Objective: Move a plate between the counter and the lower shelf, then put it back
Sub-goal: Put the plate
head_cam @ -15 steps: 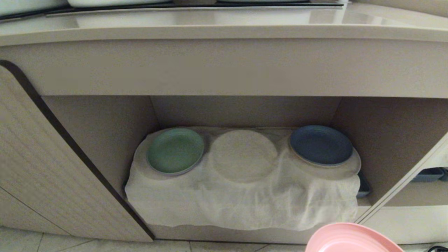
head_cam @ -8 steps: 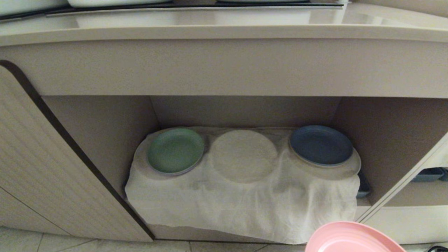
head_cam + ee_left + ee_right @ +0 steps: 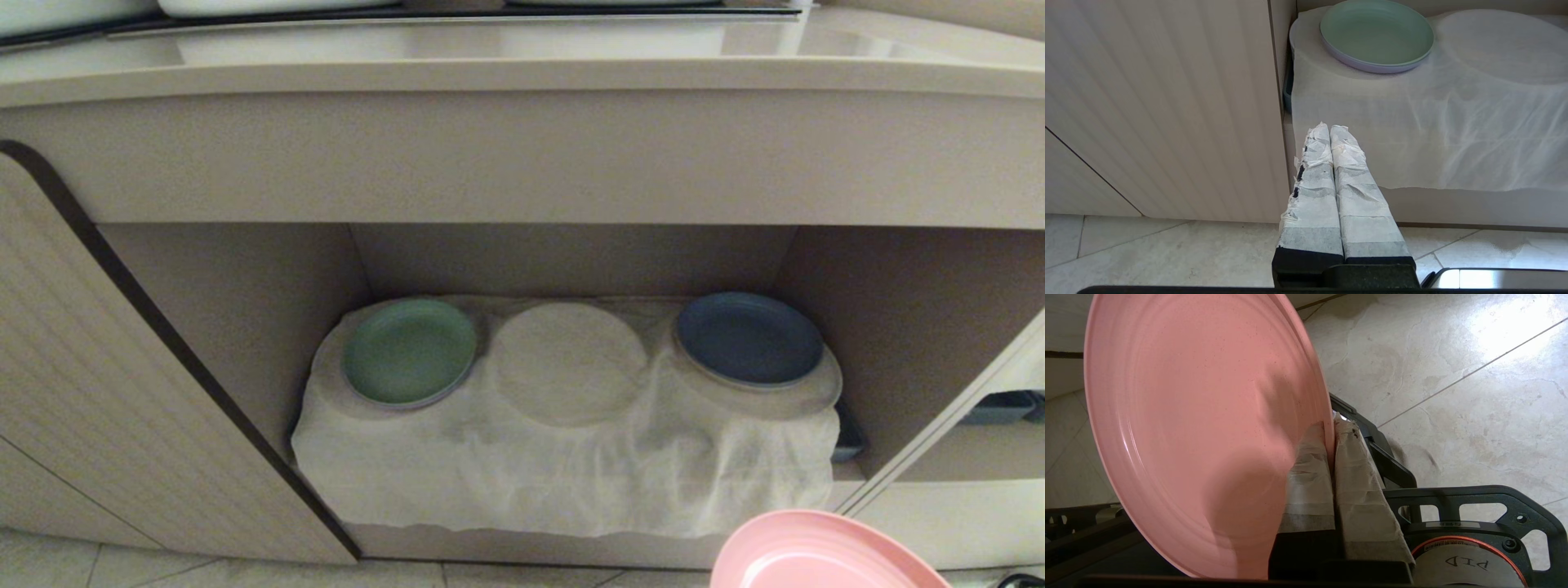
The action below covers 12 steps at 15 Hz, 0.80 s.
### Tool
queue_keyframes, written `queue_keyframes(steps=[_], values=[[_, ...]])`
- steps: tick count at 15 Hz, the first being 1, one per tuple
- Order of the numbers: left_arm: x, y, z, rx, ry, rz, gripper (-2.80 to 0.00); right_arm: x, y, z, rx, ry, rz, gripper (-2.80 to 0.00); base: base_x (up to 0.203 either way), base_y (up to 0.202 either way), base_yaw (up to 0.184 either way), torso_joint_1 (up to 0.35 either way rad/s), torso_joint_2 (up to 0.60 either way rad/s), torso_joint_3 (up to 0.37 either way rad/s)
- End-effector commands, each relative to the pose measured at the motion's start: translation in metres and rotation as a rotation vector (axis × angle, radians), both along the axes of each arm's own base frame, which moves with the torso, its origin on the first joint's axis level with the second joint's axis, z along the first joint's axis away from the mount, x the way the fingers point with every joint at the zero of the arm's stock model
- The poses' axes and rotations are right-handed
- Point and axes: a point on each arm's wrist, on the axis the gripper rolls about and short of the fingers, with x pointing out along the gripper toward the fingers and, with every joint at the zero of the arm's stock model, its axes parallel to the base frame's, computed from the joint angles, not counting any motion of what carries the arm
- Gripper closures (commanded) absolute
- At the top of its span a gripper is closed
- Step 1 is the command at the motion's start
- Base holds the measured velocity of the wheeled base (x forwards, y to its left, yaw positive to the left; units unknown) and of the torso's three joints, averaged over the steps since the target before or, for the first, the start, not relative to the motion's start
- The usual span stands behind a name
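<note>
While the robot faces the open cabinet, this is how things stand:

Plate: the round, shallow, salmon-pink plate is off every surface, held low and to the robot's right, in front of and below the niche; only its upper arc shows at the bottom edge of the head view.

Right gripper: the right gripper has its jaws clamped on the plate's rim, one tape-wrapped finger on the plate's inner face and the other on the outer side, above pale floor tiles.

Left gripper: the left gripper hangs low in front of the cabinet, its two tape-wrapped fingers pressed together on nothing, pointing toward the left front corner of the cloth.

Lower shelf: the beige-walled niche carries an off-white gauzy cloth draped over its front edge, with round humps under it.

On the cloth: a round green plate sits on the left hump, a round dark blue plate on the right hump; the middle hump between them is bare.

Counter: the smooth beige worktop with its thick front edge runs across above the niche, with a black hob panel at its far side.

Door: a ribbed pale cabinet door stands open to the left of the niche.
</note>
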Motion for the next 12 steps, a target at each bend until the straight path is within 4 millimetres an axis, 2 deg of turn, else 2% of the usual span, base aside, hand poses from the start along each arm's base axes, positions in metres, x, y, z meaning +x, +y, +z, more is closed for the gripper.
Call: queue_keyframes(steps=[1,12], values=[[0.0000,0.0000,-0.0001,-0.001,0.000,0.000,0.00,0.0002,0.0001,-0.0004,0.001,0.006,-0.003,0.00,0.000,0.000,0.000,0.000,0.00,0.000],[0.0000,0.0000,-0.0001,-0.001,0.000,0.000,0.00,-0.0011,0.0005,-0.0009,0.009,0.012,0.000,0.00,0.000,0.000,0.000,0.000,0.00,0.000]])
